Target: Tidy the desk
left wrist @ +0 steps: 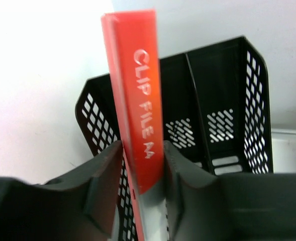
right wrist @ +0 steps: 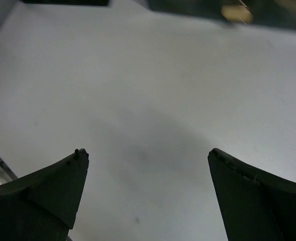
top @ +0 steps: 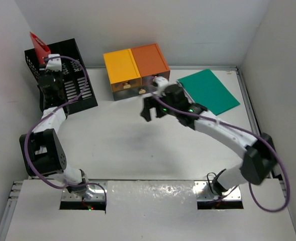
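While the left gripper [left wrist: 141,148] clamps an upright red clip file [left wrist: 137,100] over the black file rack [top: 73,50], the right gripper [top: 153,108] hangs spread wide, holding nothing.
The rack stands on the desk [top: 112,145] at its far left corner; right of the rack sit a yellow-and-orange drawer box [top: 135,68] and, farther right, a green folder [top: 208,90].

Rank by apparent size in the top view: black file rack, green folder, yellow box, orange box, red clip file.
1. black file rack
2. green folder
3. yellow box and orange box, alike
4. red clip file
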Controlling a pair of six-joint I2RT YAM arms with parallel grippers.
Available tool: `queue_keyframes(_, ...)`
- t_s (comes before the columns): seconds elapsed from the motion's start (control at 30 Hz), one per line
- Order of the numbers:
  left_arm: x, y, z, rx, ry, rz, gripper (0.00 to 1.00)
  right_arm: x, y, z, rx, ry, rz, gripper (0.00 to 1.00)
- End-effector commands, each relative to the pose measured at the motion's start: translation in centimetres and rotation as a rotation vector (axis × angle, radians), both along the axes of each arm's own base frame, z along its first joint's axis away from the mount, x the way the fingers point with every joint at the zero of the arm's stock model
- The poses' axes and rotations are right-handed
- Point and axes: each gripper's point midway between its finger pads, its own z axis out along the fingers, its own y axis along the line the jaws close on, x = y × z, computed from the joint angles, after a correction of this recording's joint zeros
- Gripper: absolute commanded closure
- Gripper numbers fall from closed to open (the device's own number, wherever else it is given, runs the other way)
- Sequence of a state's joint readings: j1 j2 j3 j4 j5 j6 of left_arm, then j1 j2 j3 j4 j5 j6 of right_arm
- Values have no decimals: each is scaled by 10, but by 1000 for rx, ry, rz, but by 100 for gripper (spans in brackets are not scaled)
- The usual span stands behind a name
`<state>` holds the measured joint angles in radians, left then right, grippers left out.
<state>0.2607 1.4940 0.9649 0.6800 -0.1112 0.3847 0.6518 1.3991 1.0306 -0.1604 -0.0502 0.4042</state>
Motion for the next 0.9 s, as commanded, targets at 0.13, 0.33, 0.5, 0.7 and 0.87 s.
queue_keyframes(0.13,-4,2,20,13,-19,10,78,66,142,54,73,-164,185,1)
queue_keyframes(0.33,-2,7,15,-1,-3,29,97,120,245,20,161,-198,252,1)
queue_keyframes(0.5,-2,10,13,-8,-4,35,100,148,288,1,333,-294,227,51)
queue_keyframes(0.7,-3,11,11,-11,-4,36,100,161,295,-2,393,-363,134,54)
queue_keyframes(0.87,-9,13,14,-14,-34,51,100,177,305,-32,399,-426,-2,44)
